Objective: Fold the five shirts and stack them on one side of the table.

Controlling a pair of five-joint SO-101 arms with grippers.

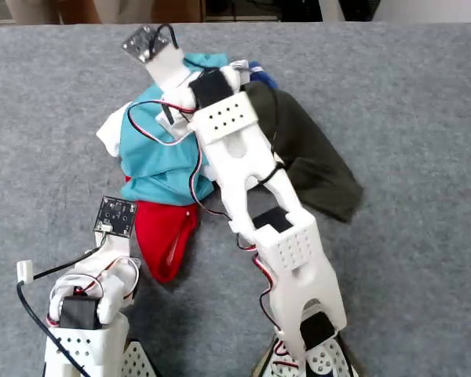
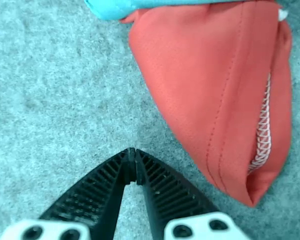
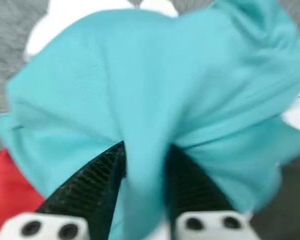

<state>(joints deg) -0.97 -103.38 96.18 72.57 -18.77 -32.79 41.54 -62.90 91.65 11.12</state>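
A heap of shirts lies toward the far middle of the grey surface (image 1: 408,94), none of them folded. The teal shirt (image 1: 161,149) sits crumpled on top of the heap, with a white shirt (image 1: 110,135) poking out from under its outer edge and a bit of blue shirt (image 1: 261,75) visible at the far side. A dark olive shirt (image 1: 314,161) spreads away from the heap beside the right arm's long white links. The red shirt (image 1: 166,232) trails out from under the teal one toward the arms' bases (its seam of white stitching shows plainly in the left wrist view). The right arm stretches over the heap, and the right gripper (image 3: 145,155) has its fingers (image 3: 97,172) clamped on a raised fold of the teal shirt, cloth bunched between them. The left gripper (image 2: 131,162) hangs low over bare grey surface just beside the red shirt's pointed end, not touching it. Its fingers are pressed together with nothing between them.
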